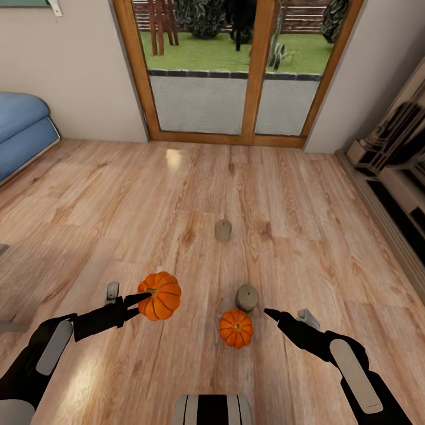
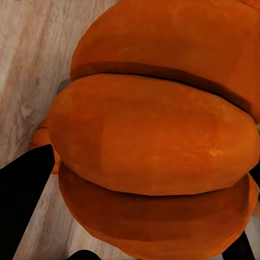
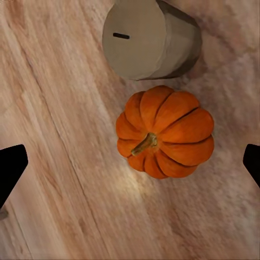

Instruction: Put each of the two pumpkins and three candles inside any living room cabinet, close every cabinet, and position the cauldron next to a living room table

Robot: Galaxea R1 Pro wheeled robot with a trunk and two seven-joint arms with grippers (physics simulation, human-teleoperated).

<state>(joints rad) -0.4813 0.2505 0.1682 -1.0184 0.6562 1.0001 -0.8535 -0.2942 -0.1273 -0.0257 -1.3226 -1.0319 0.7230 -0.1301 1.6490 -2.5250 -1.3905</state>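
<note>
The larger pumpkin hangs above the wooden floor with my left gripper shut on it; its orange ribs crowd the left wrist view beside a black finger. On the floor lies the smaller pumpkin, stem up, touching nothing. My right gripper hovers just right of it, open, its fingertips wide apart on either side. One beige candle stands right behind that pumpkin. A second candle stands farther off. Cabinet, cauldron and table are out of view.
Wood-framed glass doors fill the far wall. A blue sofa sits at the left edge and a pale stone fireplace runs along the right. My base shows at the bottom. Open floor stretches ahead.
</note>
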